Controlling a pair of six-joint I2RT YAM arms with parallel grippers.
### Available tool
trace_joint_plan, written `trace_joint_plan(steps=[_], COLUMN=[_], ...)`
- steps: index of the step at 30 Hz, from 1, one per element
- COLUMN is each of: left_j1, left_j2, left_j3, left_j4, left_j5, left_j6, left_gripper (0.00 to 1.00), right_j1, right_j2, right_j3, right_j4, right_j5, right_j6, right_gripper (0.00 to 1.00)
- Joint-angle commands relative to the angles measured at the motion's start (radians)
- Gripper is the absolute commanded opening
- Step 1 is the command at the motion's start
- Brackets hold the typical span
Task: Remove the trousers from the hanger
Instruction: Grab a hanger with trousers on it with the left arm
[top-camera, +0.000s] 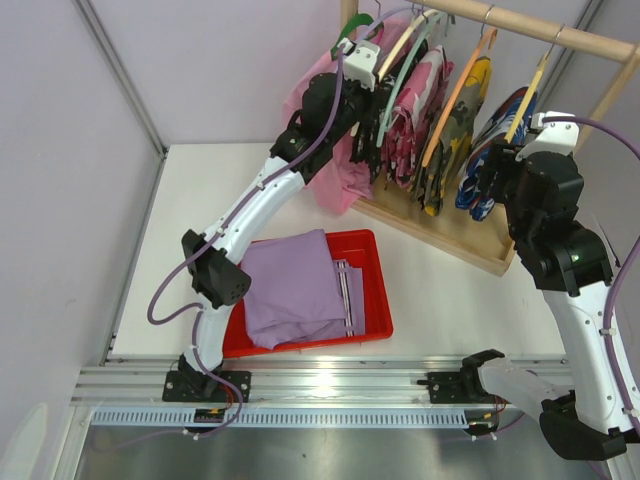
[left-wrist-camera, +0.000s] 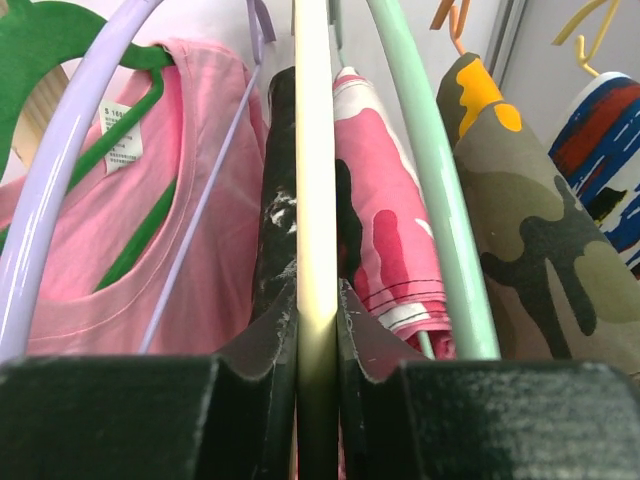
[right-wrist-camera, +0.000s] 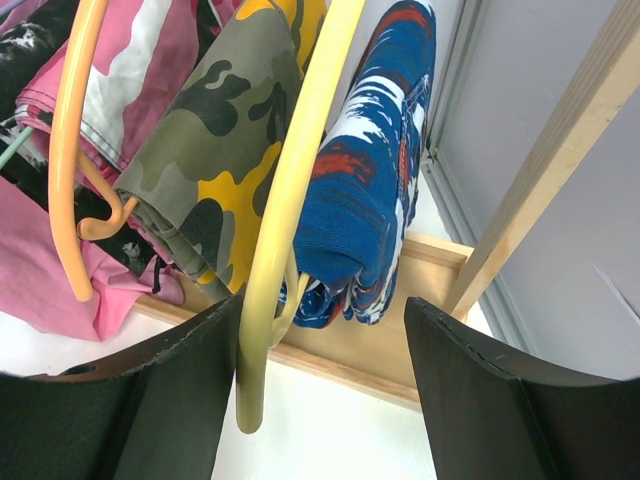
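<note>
Cloth hides most of the black speckled trousers (left-wrist-camera: 275, 230): they show only as a dark strip between the pink shirt (left-wrist-camera: 210, 200) and the cream hanger (left-wrist-camera: 312, 150) that carries them. Their lower part is cut off by the left claw (left-wrist-camera: 317, 320), which pinches that hanger. The lavender trousers (top-camera: 290, 285) lie in the red tray (top-camera: 375, 290) on the bench (top-camera: 440, 290). The right claw (right-wrist-camera: 325, 305) stands spread, a yellow hanger (right-wrist-camera: 290, 200) between its fingers.

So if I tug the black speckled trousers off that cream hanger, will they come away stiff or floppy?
Probably floppy: the black speckled trousers hang in soft folds over the cream hanger. They likely slide easily, since the hanger looks smooth and glossy. They may drag neighbours, being pressed between the pink shirt and the pink camouflage garment.
</note>
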Motion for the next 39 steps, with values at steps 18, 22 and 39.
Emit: trace_joint_plan(steps=[18, 22, 39], left_j1=[0.003, 0.003, 0.003], left_j2=[-0.056, -0.084, -0.194], left_j3=[0.033, 0.027, 0.005], left_j4=[0.226, 0.25, 0.299], left_j5=[-0.005, -0.007, -0.008], left_j6=[-0.068, -0.076, -0.062], left_gripper=[0.0, 0.0, 0.0], right_j1=[-0.007, -0.007, -0.007], right_j2=[-0.001, -0.008, -0.033], right_j3=[-0.006, -0.007, 0.002], right_j4=[0.059, 0.056, 0.048], right_j5=[-0.026, -0.019, -0.047], right_j6=[-0.01, -0.01, 0.026], right_gripper=[0.71, 0.71, 0.76])
